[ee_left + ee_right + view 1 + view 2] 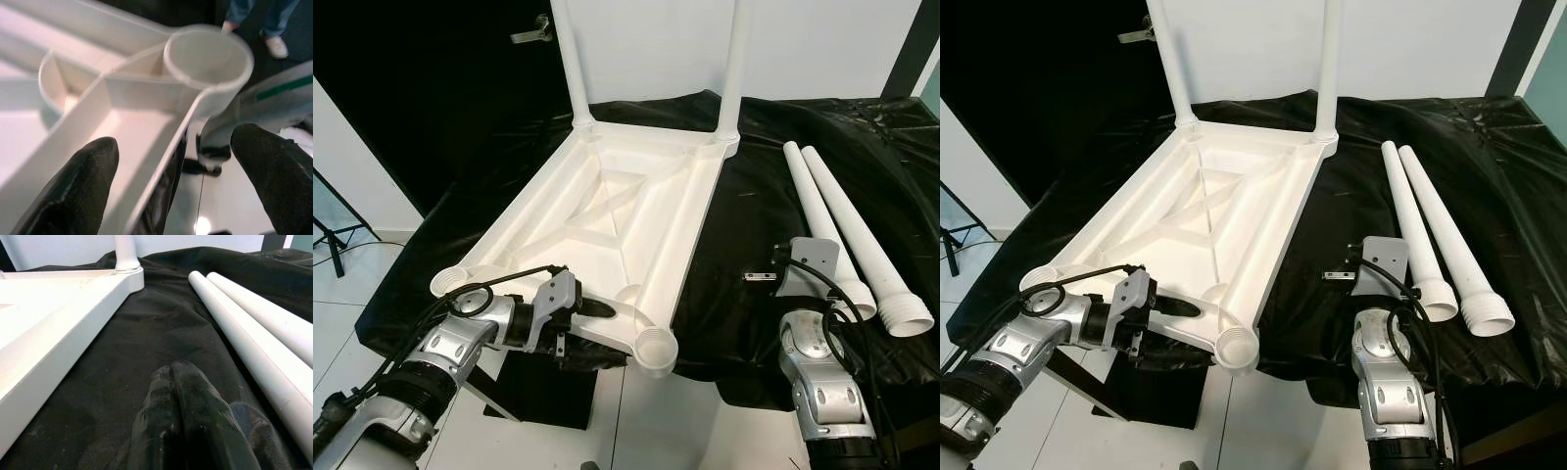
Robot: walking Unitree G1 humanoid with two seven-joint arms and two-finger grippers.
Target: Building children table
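Now, tabletop (607,230): upside down on the black-draped bench (783,147), two legs already standing at its far corners.
Left gripper (171,186): jaws spread across the near rim, beside an empty socket (657,349).
Right gripper (183,401): jaws closed, holding nothing, on the cloth.
Loose legs (847,235): just right of it, running away from the robot; right arm is nearer.

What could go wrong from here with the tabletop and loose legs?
1. The upside-down tabletop overhangs the black-covered surface at its near corner socket; a push from the open left end effector straddling its rim could tip it.
2. The two loose legs lie beside the shut right end effector; a nudge might roll them.
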